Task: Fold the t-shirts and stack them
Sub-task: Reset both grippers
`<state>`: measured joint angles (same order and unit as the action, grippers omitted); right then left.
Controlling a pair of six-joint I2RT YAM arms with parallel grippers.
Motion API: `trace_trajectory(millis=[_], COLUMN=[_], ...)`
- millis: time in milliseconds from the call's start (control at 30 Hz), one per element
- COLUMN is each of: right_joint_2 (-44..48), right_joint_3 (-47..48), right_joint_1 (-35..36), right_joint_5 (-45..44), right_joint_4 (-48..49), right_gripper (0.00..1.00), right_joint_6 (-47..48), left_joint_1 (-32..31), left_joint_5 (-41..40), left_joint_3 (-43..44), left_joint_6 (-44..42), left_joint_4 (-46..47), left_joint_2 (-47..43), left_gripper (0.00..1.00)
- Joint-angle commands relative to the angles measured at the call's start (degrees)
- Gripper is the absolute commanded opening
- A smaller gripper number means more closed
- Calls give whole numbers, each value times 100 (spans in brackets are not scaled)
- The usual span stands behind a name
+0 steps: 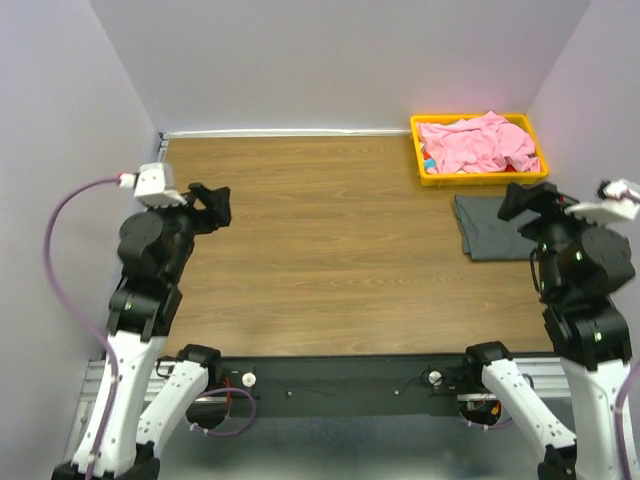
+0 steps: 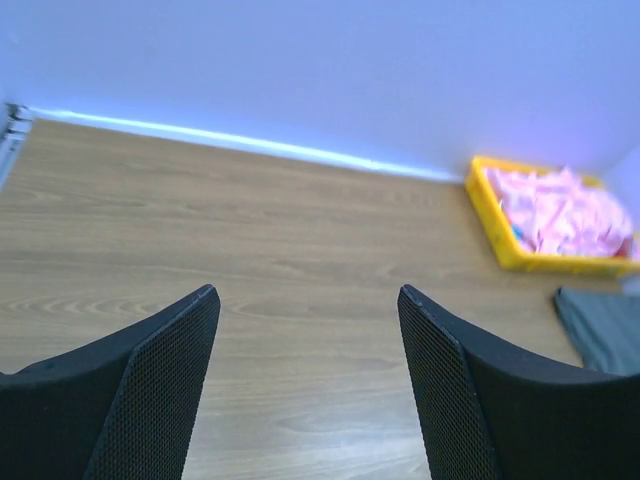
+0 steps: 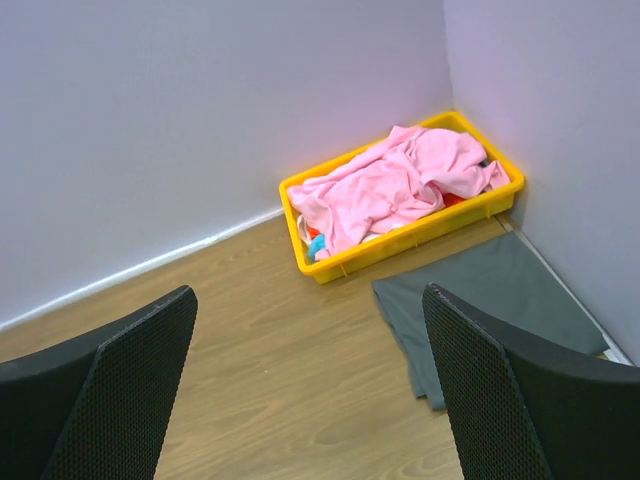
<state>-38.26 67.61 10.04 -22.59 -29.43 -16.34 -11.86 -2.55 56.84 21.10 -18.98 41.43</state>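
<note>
Our left claw [image 1: 215,205] and right claw [image 1: 520,200] gaped empty; ahead of the right lay one grey t-shirt [image 1: 490,230] on wooden table [image 1: 330,230], one pink t-shirt [image 1: 478,143] in yellow tray [image 1: 480,181].

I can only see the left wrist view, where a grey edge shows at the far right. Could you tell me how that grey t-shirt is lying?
Observer: The grey t-shirt lies flat as a neat rectangle on the table, just in front of the yellow tray.
Operator: Thank you. Is the right pincer holding it?
Observer: No, the right pincer is open and empty, above the shirt's right-hand part.
Operator: And is the pink t-shirt folded?
Observer: No, the pink t-shirt sits crumpled in the tray, with something blue and red showing beneath it.
</note>
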Motion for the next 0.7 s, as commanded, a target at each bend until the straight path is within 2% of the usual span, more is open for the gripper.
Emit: trace_trajectory(millis=[0, 200, 667], right_joint_2=[731, 1409, 2024], right_joint_3=[-503, -794, -917], right_joint_1=[-2, -2, 94], right_joint_5=[123, 421, 580], right_joint_4=[-256, -274, -309], right_gripper=[100, 100, 100], right_joint_6=[-63, 86, 482], left_joint_1=[-10, -10, -10], left_joint_5=[-1037, -1151, -1635], left_joint_3=[-181, -735, -841], left_joint_6=[526, 746, 1432], left_joint_4=[-484, -290, -633], left_joint_2=[-705, -1330, -2016], left_gripper=[81, 81, 81])
